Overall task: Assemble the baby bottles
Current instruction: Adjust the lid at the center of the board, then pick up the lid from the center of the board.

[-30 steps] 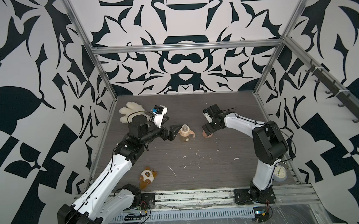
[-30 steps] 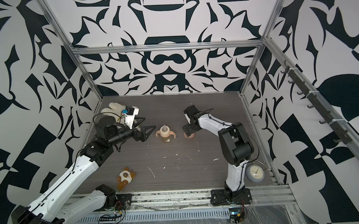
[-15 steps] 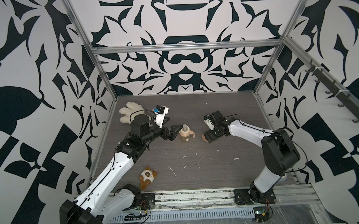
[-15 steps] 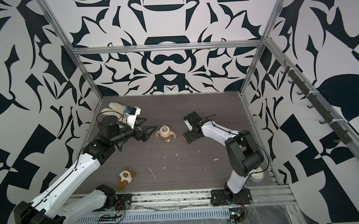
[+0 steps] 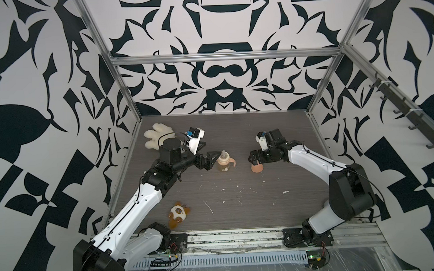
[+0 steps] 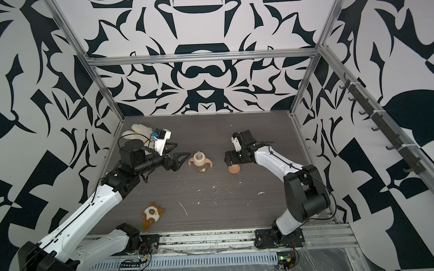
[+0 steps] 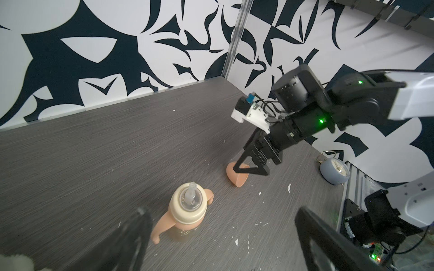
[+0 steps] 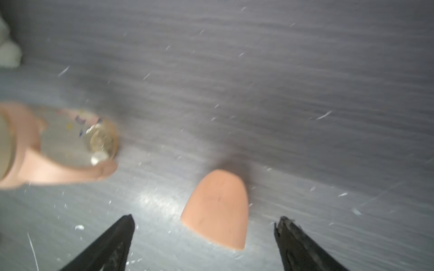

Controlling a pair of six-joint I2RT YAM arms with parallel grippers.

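Between the right gripper's (image 8: 204, 219) open fingers (image 8: 122, 228) lies the peach dome cap (image 8: 219, 206), untouched; left gripper (image 7: 222, 210) open, empty.

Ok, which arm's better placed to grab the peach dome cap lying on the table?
Right. The right gripper is open right at the dome cap, which lies on its side between its fingers in the wrist view. The left gripper, also open, sits by the upright baby bottle, farther from the cap.

Peach dome cap (image 5: 257, 168), black-white patterned walls (image 5: 221, 66)
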